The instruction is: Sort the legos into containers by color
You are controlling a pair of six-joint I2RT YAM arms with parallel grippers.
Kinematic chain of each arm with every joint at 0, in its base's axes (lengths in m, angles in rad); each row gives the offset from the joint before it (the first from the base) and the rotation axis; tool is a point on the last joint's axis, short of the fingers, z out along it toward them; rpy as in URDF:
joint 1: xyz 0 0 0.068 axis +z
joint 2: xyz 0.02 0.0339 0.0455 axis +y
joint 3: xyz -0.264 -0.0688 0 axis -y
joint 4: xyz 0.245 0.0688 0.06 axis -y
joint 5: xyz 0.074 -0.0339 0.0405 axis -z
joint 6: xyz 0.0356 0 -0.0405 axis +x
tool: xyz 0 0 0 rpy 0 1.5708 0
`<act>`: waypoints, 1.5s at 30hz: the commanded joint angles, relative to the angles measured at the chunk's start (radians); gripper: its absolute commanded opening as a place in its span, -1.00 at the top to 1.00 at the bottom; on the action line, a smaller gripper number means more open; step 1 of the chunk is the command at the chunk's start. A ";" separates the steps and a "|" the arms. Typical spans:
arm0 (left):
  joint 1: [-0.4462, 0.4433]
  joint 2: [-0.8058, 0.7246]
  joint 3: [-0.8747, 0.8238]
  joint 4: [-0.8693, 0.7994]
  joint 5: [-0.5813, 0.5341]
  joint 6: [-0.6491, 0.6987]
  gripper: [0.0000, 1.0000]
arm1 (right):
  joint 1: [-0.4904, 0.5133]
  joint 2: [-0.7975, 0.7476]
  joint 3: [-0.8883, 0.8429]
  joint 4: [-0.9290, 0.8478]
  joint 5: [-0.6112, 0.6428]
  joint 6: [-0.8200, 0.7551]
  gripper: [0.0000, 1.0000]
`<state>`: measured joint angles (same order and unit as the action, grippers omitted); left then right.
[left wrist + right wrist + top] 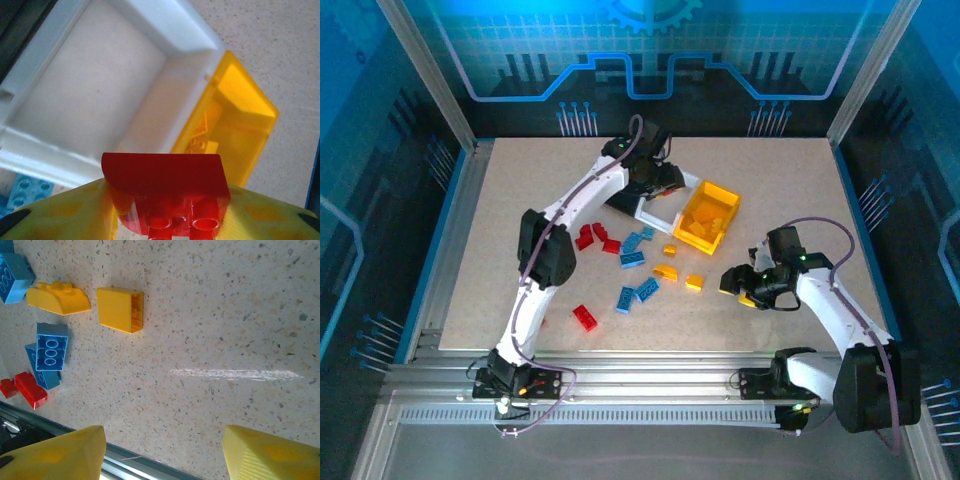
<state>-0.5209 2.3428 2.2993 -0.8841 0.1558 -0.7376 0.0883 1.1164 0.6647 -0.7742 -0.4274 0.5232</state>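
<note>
Clamping a red curved plastic brick (pixel 162 172) in the left gripper (pixel 167 215) above the white rectangular plastic bin (pixel 95 95), holding the right gripper (pixel 165 447) open at four o'clock of it.

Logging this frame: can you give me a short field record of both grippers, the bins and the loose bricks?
left gripper: shut on a red brick, held over the edge of the white bin
right gripper: open, nothing between its fingers, above bare table
white bin: no bricks visible inside
yellow bin: holds yellow pieces
unsorted on the table: loose red bricks, loose blue bricks, loose yellow bricks
</note>
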 commanded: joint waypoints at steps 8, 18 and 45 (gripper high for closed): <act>0.050 0.130 0.068 0.065 0.107 -0.095 -0.13 | -0.009 0.026 0.068 -0.059 0.003 0.003 -0.29; 0.047 0.046 0.019 0.067 0.118 -0.060 -0.37 | 0.044 0.088 0.100 -0.006 0.011 0.044 -0.31; -0.037 -1.011 -1.380 -0.074 -0.104 -0.394 -0.52 | 0.299 0.285 0.116 0.150 0.070 0.101 -0.35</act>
<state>-0.5529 1.3609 0.9577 -0.9813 0.0303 -1.0336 0.3504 1.4075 0.7986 -0.6487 -0.3862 0.5858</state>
